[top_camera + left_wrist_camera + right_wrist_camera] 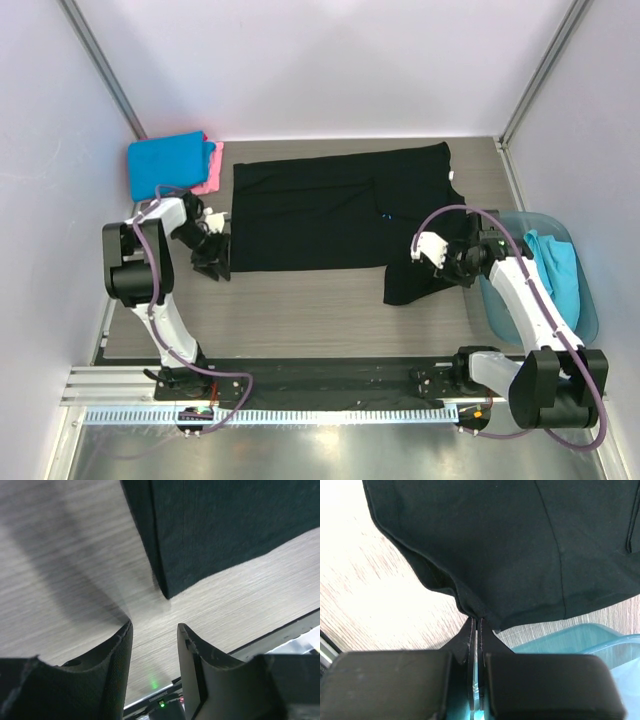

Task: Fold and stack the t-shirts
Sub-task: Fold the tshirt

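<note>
1. Cloth is filling the middle of the top view: a large black short-sleeved t-shirt (330,205) of soft matte knit is lying spread flat across the pale wood-grain table (300,315). A tiny light-blue mark (385,214) is showing near its centre, and its lower right part is trailing down as a rumpled flap.
2. The right gripper (476,621), at lower centre of its wrist view, is pressing its fingers together on a bunched edge of that shirt, and the cloth is puckering at the pinch.
3. The left gripper (154,626) is holding its textured black fingers spread with nothing between them. It is sitting just beside the shirt's squared lower left corner, not touching it.
4. A bright blue folded t-shirt (168,165) is sitting at upper left, covering most of a pink t-shirt (212,172), so only an edge of the pink one is showing.
5. A turquoise t-shirt (558,270) is lying crumpled in a translucent teal plastic tub (588,318) at right, and the right arm (525,290) is crossing the tub and partly hiding it.
</note>
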Motion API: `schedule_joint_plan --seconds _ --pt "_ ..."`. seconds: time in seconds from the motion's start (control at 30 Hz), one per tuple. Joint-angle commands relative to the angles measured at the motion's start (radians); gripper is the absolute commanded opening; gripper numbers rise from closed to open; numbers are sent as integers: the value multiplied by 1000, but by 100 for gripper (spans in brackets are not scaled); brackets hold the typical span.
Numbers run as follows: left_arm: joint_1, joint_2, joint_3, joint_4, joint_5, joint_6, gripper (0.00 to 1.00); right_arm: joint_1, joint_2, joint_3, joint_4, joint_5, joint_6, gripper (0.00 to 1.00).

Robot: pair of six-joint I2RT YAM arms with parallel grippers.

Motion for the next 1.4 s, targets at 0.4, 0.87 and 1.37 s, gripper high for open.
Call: schedule_joint_plan --seconds 0.4,0.87,1.37 --pt "-22 93 97 10 95 -68 39 7 -69 -53 32 4 65 1" --pt "-31 134 149 -2 107 -96 0 7 -127 -65 64 30 180 1" --pt "-27 105 389 -140 179 -71 0 7 -39 167 283 125 494 1"
